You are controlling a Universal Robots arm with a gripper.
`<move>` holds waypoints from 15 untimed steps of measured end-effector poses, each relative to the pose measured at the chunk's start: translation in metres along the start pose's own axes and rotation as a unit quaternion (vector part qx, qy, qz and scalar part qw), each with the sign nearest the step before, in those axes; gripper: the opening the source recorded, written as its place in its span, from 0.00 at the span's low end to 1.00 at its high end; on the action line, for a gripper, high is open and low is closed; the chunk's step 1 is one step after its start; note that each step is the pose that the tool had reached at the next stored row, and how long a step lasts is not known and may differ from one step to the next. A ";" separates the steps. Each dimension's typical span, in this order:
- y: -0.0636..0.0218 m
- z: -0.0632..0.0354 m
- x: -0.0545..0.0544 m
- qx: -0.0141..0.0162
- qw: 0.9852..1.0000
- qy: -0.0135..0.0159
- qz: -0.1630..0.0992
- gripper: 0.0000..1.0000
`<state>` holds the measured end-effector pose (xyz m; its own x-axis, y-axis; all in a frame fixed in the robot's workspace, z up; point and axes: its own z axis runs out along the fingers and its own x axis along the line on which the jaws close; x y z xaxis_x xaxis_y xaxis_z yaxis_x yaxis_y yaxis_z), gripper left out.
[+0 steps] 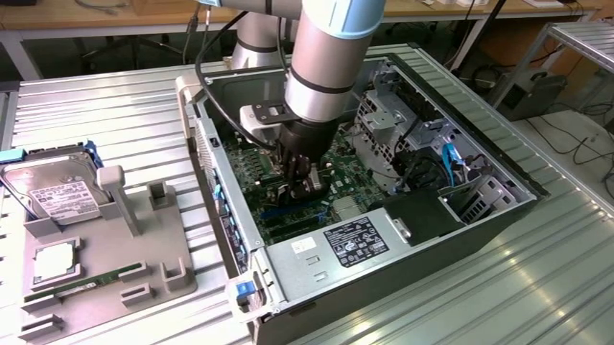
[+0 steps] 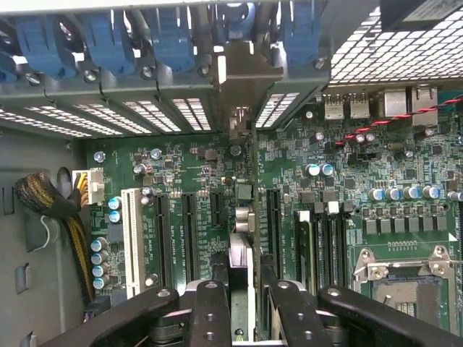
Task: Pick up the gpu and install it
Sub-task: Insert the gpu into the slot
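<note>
While my gripper (image 2: pixel 242 318) pinches the gpu (image 2: pixel 241 217) edge-on between its jaws, I see its long axis lying parallel to the motherboard (image 2: pixel 181 166) slots, right above them.

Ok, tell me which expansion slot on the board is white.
The slot nearest the braided cable bundle; the other slots are black.

A tray (image 1: pixel 106 251) lies on the table (image 1: pixel 106 108), at the exterior view's left of the computer case (image 1: pixel 287 262). The gpu (image 2: pixel 242 217) stands inside, over the motherboard (image 2: pixel 347 181).
</note>
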<state>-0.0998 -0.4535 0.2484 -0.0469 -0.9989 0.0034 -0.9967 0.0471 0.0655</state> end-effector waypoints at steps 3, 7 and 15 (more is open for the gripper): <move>-0.0004 0.0046 0.000 0.000 1.000 0.000 0.000 0.26; -0.0005 0.0050 0.000 0.000 1.000 0.000 0.000 0.26; -0.0004 0.0054 0.000 0.000 1.000 -0.001 0.000 0.26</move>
<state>-0.0997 -0.4532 0.2430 -0.0469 -0.9989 0.0020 -0.9968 0.0470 0.0650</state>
